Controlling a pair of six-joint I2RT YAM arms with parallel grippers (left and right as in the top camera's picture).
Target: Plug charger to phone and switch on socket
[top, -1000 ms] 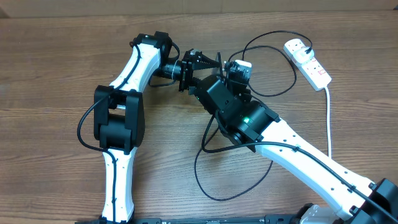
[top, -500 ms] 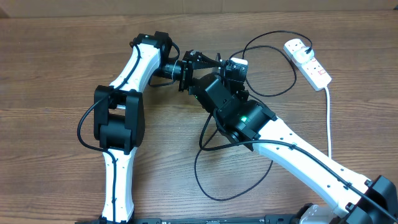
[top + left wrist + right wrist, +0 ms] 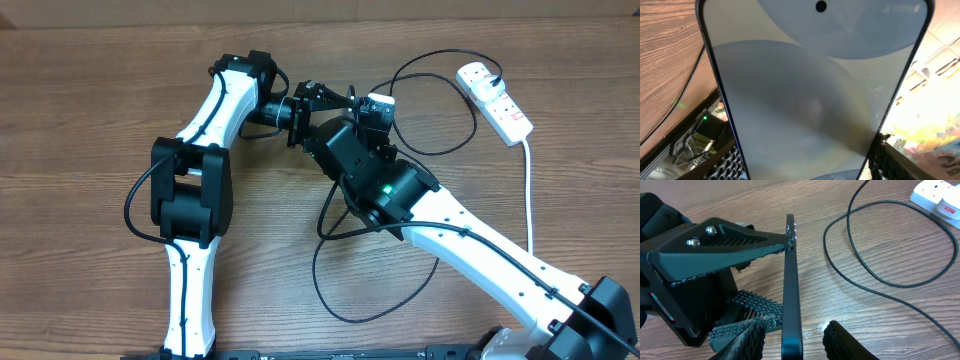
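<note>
Left fingers [image 3: 730,167] ribbed, clamping slim glassy phone [image 3: 810,90] | right fingers [image 3: 842,342] parted astride its thin edge | charger [image 3: 900,286] thin, looped

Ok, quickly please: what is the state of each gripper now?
Left gripper: closed on the phone.
Right gripper: open, one finger on each side of the phone's edge, holding nothing.

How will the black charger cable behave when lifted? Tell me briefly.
Probably floppy: the charger cable lies in loose, curling loops. Likely light, since it looks very thin. Pulling one end would probably drag the loops rather than lift them.
</note>
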